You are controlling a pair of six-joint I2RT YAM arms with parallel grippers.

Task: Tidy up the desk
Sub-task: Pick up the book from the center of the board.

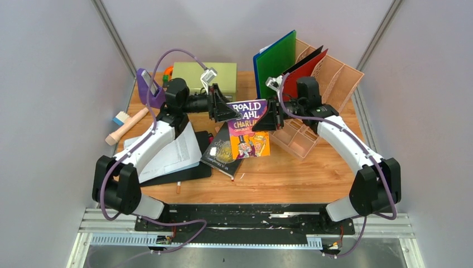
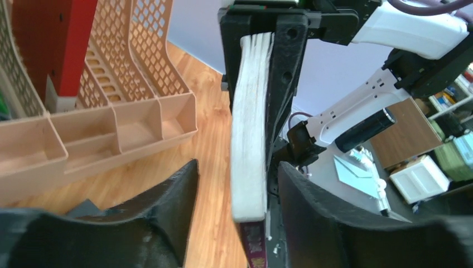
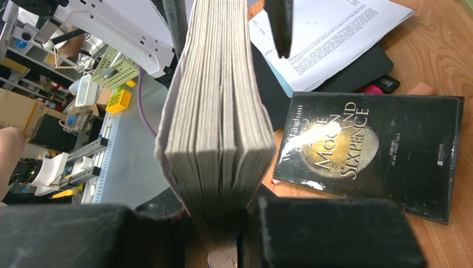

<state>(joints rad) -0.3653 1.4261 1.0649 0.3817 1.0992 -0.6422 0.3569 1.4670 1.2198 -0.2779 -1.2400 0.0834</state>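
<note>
Slipping looks possible for the Roald Dahl book (image 1: 248, 127): the right gripper (image 3: 223, 240) clamps one edge, while the left gripper (image 2: 237, 181) is closing around the other.

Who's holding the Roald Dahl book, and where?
The right gripper clamps the Roald Dahl book by its right edge; the left gripper stands open around the opposite edge.

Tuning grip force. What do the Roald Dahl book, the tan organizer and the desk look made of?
Roald Dahl book: paperback, it seems; thin colour-printed cover, bare paper page edges.
Tan organizer: likely moulded plastic, matte, with lattice dividers.
Desk: wood-grain laminate by the look, with a slight sheen; could be real wood.
</note>
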